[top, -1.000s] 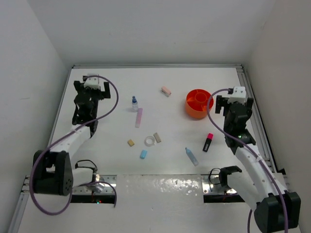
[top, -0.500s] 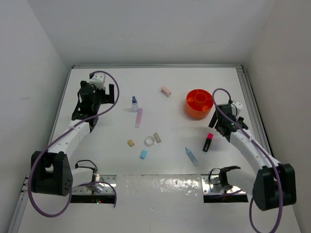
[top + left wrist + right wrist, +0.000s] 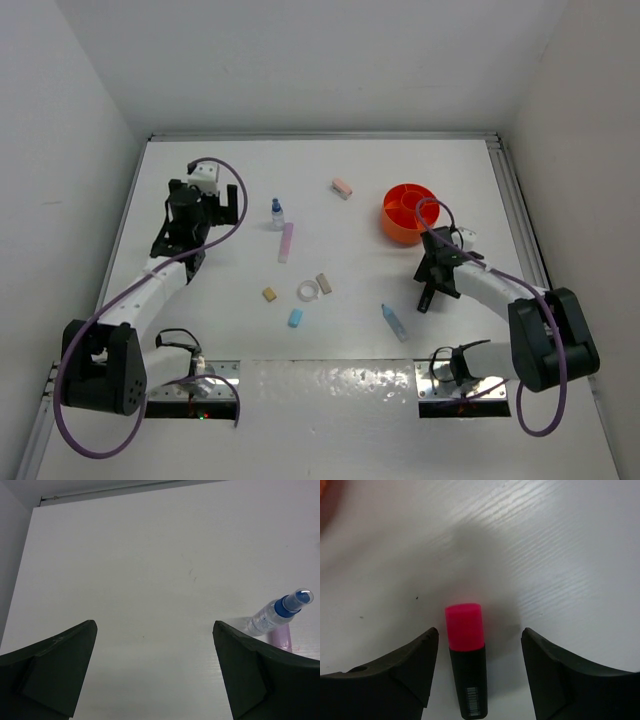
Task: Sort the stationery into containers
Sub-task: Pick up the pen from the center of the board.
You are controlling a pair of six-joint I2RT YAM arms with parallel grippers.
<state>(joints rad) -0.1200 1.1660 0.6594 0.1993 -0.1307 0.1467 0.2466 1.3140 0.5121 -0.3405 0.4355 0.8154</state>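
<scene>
The black marker with a pink cap [image 3: 465, 630] lies on the white table between the open fingers of my right gripper [image 3: 479, 632], which is low over it and not touching it. In the top view the right gripper [image 3: 435, 272] is just below the orange divided tub [image 3: 408, 212], and the marker's black end [image 3: 426, 299] sticks out. My left gripper [image 3: 205, 212] is open and empty at the far left. The blue-capped bottle [image 3: 277, 614] and pale pink stick [image 3: 281, 636] lie to its right.
The top view shows a pink eraser [image 3: 342, 187], tan eraser [image 3: 269, 294], tape ring [image 3: 307, 291], beige eraser [image 3: 323, 283], blue eraser [image 3: 295, 318] and light blue tube [image 3: 394, 322] scattered mid-table. Walls close the left, back and right sides.
My right arm has dropped and moved left until its open gripper straddles the marker. My left gripper has shifted slightly right toward the bottle.
</scene>
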